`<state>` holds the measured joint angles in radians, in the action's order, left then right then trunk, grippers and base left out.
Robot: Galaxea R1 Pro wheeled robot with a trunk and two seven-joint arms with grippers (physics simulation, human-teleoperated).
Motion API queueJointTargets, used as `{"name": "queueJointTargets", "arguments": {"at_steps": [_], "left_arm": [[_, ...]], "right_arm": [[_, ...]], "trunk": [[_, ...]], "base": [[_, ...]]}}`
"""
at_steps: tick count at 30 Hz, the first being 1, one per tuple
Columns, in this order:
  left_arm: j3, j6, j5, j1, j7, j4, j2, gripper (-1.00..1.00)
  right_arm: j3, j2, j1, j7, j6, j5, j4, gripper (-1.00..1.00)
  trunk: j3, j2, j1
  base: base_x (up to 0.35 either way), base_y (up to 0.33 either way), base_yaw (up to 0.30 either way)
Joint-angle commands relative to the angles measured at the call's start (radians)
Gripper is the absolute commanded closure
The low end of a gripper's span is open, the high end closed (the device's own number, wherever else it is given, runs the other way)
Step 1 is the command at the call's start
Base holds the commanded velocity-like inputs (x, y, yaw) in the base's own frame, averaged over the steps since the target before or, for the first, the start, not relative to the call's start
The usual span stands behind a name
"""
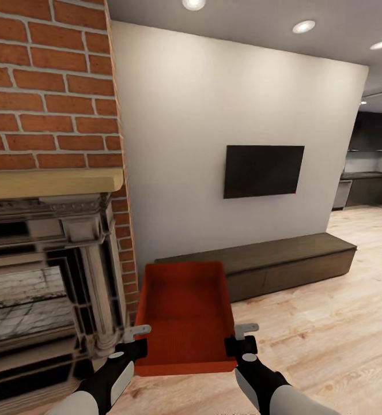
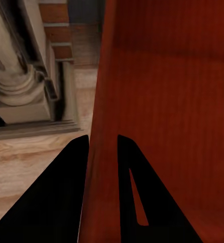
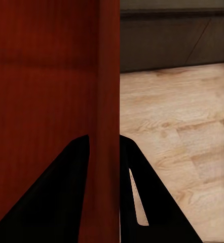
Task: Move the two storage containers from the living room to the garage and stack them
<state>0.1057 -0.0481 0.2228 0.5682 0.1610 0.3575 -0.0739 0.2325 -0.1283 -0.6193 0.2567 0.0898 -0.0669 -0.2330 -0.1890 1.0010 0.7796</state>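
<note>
One orange-red storage container hangs above the wood-plank floor in front of me, held level between both arms. My left gripper is shut on its left wall, near the front corner. In the left wrist view the two dark fingers straddle that thin red wall. My right gripper is shut on the right wall in the same way, and the right wrist view has the wall running between its fingers. The bin is empty. The second container is out of view.
A red-brick fireplace with a pale ornate surround stands close on my left. Ahead are a wall-mounted black TV and a long dark low cabinet. Light wood floor stretches right toward a kitchen.
</note>
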Motion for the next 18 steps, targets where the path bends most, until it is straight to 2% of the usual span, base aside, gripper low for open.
{"name": "queueJointTargets", "arguments": {"at_steps": [1, 18], "left_arm": [[0.011, -0.006, 0.012, -0.001, 0.013, 0.000, 0.000, 1.00], [0.009, -0.006, 0.011, -0.001, 0.012, -0.001, 0.000, 1.00]], "right_arm": [[-0.018, -0.001, -0.002, 0.009, 0.007, 0.008, -0.002, 1.00], [-0.018, -0.001, -0.002, 0.009, 0.007, 0.007, -0.002, 1.00]], "trunk": [[-0.001, 0.001, 0.000], [-0.001, 0.001, 0.000]], "base": [[0.000, 0.000, -0.288], [0.000, 0.000, -0.288]]}}
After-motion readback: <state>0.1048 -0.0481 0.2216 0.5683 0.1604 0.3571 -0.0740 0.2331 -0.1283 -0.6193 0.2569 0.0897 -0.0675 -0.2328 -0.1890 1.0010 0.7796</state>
